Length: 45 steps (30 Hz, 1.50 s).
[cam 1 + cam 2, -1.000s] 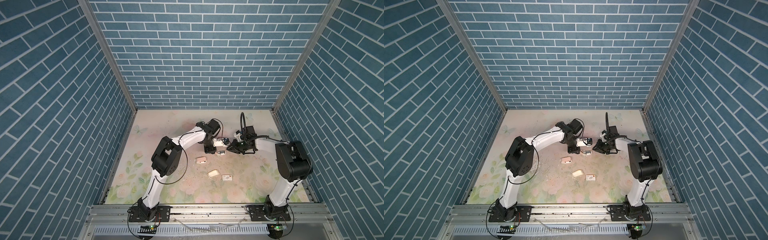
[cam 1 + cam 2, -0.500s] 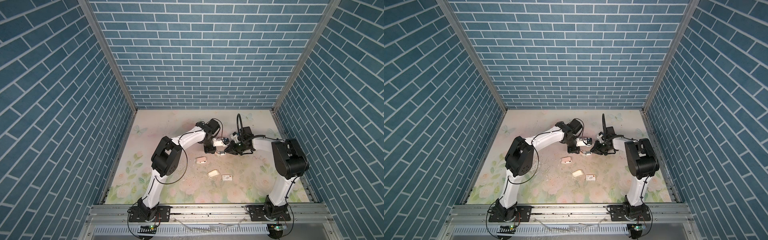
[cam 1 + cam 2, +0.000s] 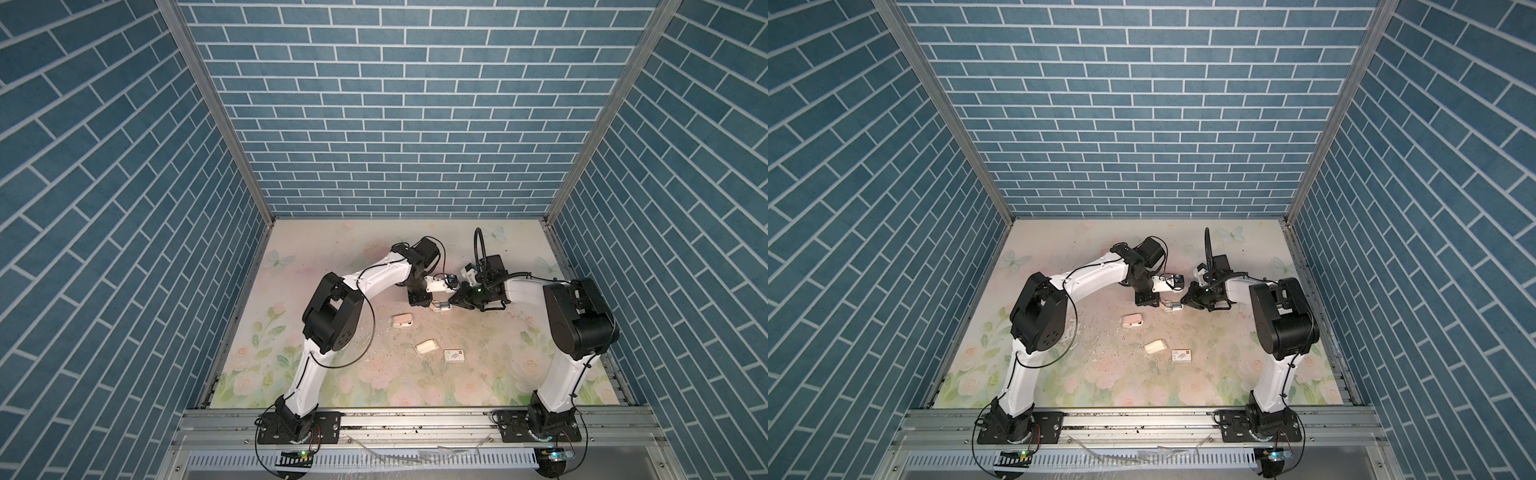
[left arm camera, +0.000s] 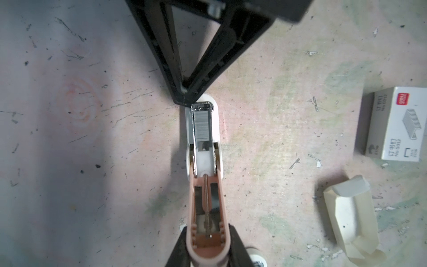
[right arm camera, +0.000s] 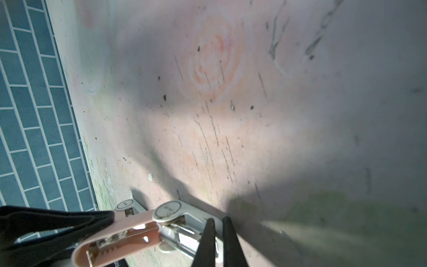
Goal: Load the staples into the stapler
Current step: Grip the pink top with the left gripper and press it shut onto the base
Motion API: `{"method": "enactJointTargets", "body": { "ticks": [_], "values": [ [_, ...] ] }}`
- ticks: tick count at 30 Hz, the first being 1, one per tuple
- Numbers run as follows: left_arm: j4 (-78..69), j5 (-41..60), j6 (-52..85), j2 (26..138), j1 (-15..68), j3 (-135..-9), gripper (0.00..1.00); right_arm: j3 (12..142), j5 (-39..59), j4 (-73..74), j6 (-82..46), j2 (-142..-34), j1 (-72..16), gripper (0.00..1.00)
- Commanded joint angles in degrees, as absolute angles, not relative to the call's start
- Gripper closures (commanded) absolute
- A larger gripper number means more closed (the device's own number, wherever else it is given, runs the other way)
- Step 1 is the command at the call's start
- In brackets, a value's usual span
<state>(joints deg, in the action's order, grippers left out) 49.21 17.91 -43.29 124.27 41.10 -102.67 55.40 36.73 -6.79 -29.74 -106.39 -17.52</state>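
Observation:
The stapler (image 4: 204,161) lies open on the mat, its pink lid swung back from the white base. My left gripper (image 4: 208,233) is shut on the end of that pink lid. The staples (image 4: 202,123), a silvery strip, sit in the metal channel at the front. My right gripper (image 5: 218,219) is shut, with its black fingertips (image 4: 186,99) against the channel's front end and nothing between them. In both top views the stapler (image 3: 441,306) (image 3: 1173,306) lies between the left gripper (image 3: 430,303) and the right gripper (image 3: 453,301).
A second pink stapler (image 3: 402,321) lies nearer the front. A cream plastic piece (image 3: 427,347) (image 4: 349,212) and a white staple box with a red mark (image 3: 454,356) (image 4: 397,124) lie still nearer the front. Loose single staples dot the scratched floral mat. Blue brick walls enclose three sides.
My right gripper has moved left to the stapler's front end and its fingers have closed. The left arm and the stapler have stayed put.

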Motion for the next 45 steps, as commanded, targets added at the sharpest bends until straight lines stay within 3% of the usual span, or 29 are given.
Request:
{"method": "enactJointTargets", "body": {
  "ticks": [1,25,45],
  "values": [
    [50.01,18.98,-43.2,124.82,40.78,-104.06,0.8,52.9,34.65,-9.93,-29.95,-106.05,-18.9,0.9],
    [48.93,19.28,-44.39,124.62,40.34,-101.67,0.81,49.39,36.07,-7.13,-31.46,-103.78,-18.9,0.88],
    [50.41,24.25,-40.96,126.8,40.43,-105.73,0.81,47.86,36.21,-6.35,-31.38,-104.06,-18.9,0.93]
  ]
}}
